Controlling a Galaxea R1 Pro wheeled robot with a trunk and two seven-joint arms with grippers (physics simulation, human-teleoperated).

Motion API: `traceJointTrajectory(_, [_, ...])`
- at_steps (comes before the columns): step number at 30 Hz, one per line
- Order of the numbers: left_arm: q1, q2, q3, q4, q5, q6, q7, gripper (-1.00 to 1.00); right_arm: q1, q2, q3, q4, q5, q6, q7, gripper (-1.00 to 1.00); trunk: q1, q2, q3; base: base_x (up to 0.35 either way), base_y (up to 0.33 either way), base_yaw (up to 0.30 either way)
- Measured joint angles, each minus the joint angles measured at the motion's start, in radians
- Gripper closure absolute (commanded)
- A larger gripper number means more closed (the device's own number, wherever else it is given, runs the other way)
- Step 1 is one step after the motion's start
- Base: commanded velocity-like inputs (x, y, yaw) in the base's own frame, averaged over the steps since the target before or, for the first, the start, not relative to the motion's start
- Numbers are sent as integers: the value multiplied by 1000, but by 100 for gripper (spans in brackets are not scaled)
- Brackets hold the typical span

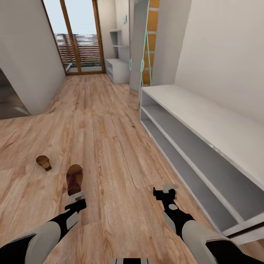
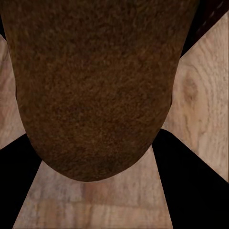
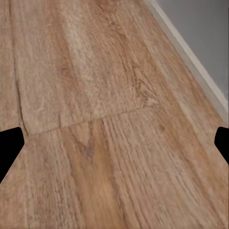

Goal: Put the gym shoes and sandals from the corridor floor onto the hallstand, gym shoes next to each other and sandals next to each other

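A dark brown leather sandal [image 1: 74,179] with a speckled tan-brown footbed stands out from the left tool [image 1: 77,198], its sole showing, held above the light-brown wood-plank corridor floor [image 1: 110,139]. In the left wrist view the sandal [image 2: 93,86] is a broad, rounded brown shape with a rough, suede-like grain, the tool's dark fingers [image 2: 195,186] clamped against either side of it. A second brown sandal [image 1: 43,162] lies on the floor further left and a little farther off, well apart from the first, its tan sole turned up and the heel at its near end.

The right tool [image 1: 165,190] hangs over bare planks near the low white shoe rack [image 1: 205,121], its black fingers [image 3: 9,148] spread wide apart with nothing between them. The rack runs along the right wall, matte and flat-topped like a bench, with two long grey-shaded open shelf levels beneath. The floor planks show strong grain, knots and seams. At the far end, a wood-framed glass door [image 1: 77,36] lets in daylight.
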Motion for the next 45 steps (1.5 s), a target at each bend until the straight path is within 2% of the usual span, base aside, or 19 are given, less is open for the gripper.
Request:
traceJointTrajectory(20, [0,9,0,-1,1,1,1,100,0,2,0,1,0,-1,2,-100,0,0,14,44,266,136])
traceJointTrajectory(45, [0,8,0,0,0,2,-3,100,0,2,1,2,0,0,3,-100,0,0,39,21,19,237])
